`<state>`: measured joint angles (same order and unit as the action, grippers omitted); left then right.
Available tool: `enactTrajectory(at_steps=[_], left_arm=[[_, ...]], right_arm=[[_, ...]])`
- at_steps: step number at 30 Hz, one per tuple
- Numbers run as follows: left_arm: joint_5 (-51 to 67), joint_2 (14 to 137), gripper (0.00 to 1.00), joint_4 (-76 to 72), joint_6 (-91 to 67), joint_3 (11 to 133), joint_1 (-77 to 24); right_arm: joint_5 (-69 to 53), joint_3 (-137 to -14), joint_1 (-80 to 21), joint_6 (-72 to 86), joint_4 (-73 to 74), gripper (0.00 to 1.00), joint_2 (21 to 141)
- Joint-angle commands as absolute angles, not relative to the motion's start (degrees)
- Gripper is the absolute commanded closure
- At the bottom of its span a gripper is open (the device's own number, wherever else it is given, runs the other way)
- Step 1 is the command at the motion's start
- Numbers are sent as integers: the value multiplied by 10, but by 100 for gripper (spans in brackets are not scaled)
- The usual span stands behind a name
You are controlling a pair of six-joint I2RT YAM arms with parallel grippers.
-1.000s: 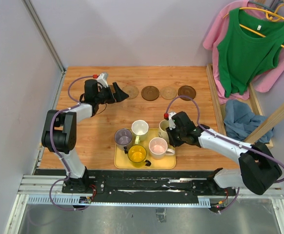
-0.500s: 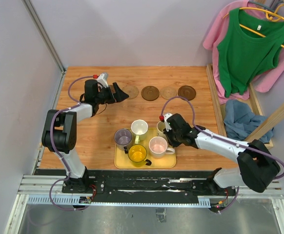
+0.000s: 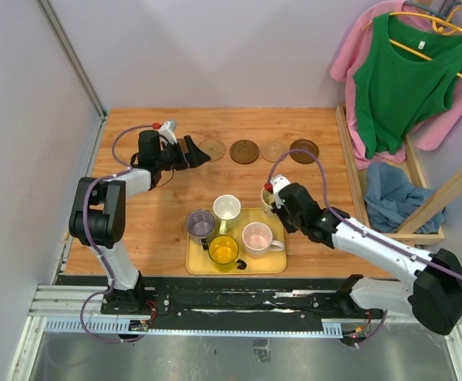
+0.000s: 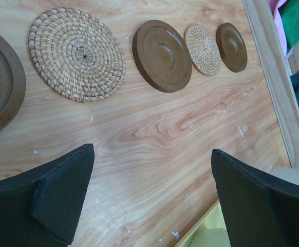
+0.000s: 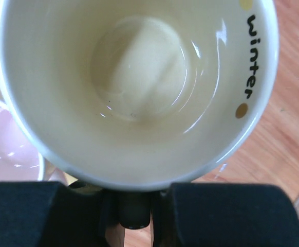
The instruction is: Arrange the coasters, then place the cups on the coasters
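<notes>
Coasters (image 3: pixel 244 151) lie in a row near the tabletop's far edge. The left gripper (image 3: pixel 190 151) hovers at the row's left end, fingers spread wide, holding nothing. The right gripper (image 5: pixel 134 208) pinches the handle of the cream mug (image 5: pixel 139 77) at the yellow tray's (image 3: pixel 275 266) far right corner.

Yellow tray (image 3: pixel 267 264) on the wooden table (image 3: pixel 136 230); green top (image 3: pixel 402 79) hanging at far right.
</notes>
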<state>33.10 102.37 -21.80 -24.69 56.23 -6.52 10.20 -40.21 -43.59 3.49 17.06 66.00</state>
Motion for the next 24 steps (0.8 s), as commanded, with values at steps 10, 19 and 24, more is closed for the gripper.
enactTrajectory(at_steps=[10,19,24], left_arm=[[355,1036,0,-236,-240,574,-68],[336,1027,0,-233,-229,570,-68],[332,1033,0,-226,-225,574,-68]], right_arm=[[121,-510,-251,-69,-47,99,804],[90,-643,-148,-87,-71,99,965],[58,-699,-105,-72,-71,99,1022]])
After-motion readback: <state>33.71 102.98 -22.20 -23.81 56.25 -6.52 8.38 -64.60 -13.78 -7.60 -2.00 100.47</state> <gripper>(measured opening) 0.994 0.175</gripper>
